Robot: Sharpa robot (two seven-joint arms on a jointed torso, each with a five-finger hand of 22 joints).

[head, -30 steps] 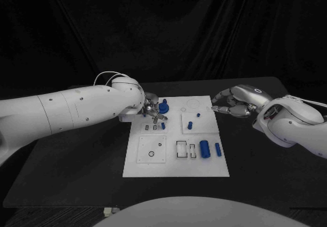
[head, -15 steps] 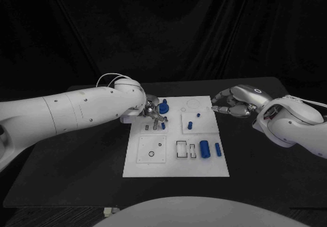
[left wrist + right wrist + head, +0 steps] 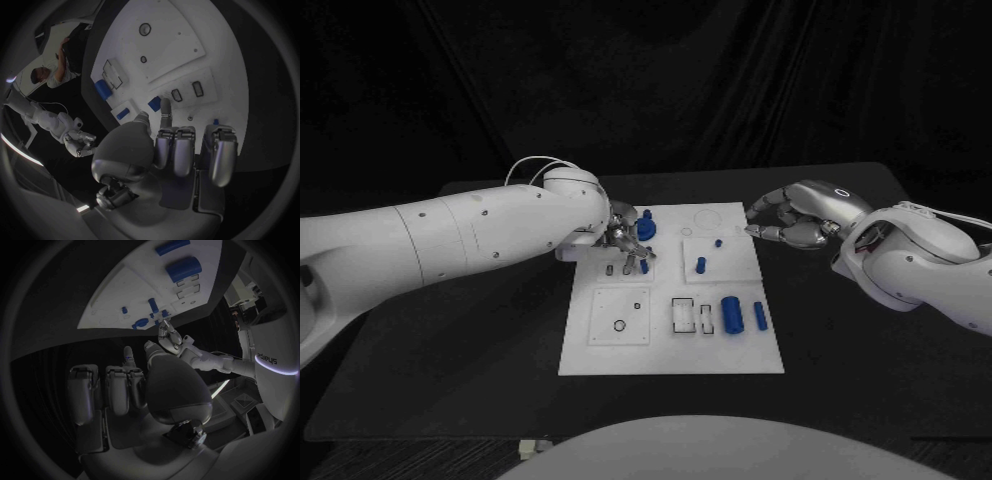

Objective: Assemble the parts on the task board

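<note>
The white task board [image 3: 733, 352] lies mid-table. My left hand [image 3: 626, 243] hovers over its far left part, beside a round blue part [image 3: 646, 228]. Its fingertips [image 3: 165, 106] reach a small blue peg [image 3: 643, 266] [image 3: 154, 103] standing in a small plate; I cannot tell whether they pinch it. My right hand [image 3: 790, 224] hangs at the board's far right edge with fingers curled in and nothing in them [image 3: 128, 390]. A thick blue cylinder [image 3: 731, 312] and a slim blue one [image 3: 760, 315] lie near the right edge. Another blue piece [image 3: 702, 265] sits further back.
A raised square plate with ring holes [image 3: 620, 316] and rectangular slots [image 3: 685, 315] occupy the board's near half. A thin cable loop [image 3: 531, 160] arches over my left wrist. Black table surrounds the board on all sides.
My left hand has edged slightly toward the near side, its fingertips lowering onto the small blue peg. The right hand has stayed in place.
</note>
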